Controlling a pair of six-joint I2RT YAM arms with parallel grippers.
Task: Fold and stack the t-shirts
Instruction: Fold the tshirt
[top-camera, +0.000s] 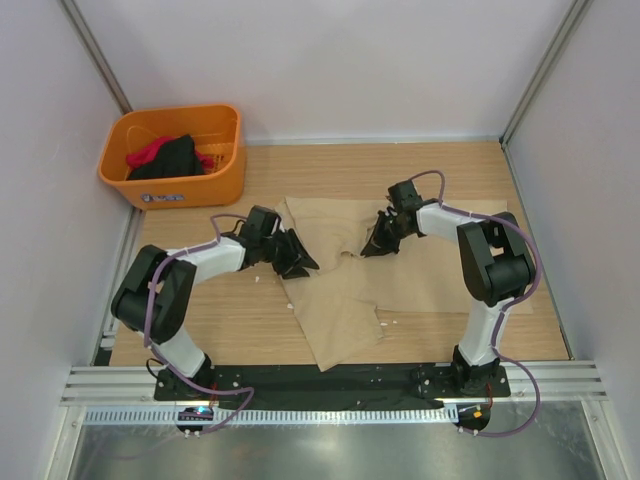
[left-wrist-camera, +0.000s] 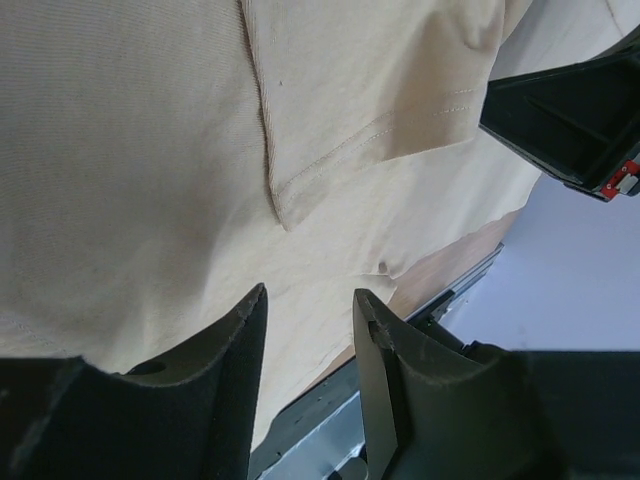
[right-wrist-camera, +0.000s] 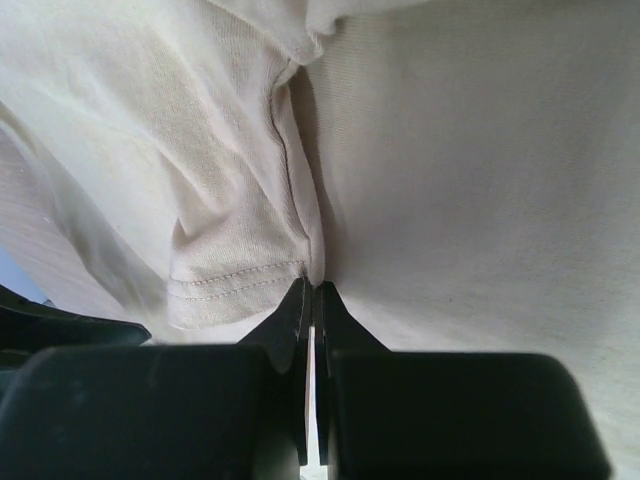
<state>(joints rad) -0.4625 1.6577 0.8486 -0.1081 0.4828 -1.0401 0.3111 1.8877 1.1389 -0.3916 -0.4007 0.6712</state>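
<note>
Left arm and right arm are showing white links and black joints; purple cables are looping up from the base plate.

Light was bright, even, diffuse; shadows beneath arms were faint. Top view was sharp. Wrist views showed tan t-shirt in crisp weave, fingers dark, underexposed.

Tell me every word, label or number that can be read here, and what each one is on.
No text is readable in any view.
White label on the front of the orange basket: too small to read.
Red tag on a black robot part, left wrist view: marks too blurred to read.
Tan t-shirt: no print or label in view.
</note>
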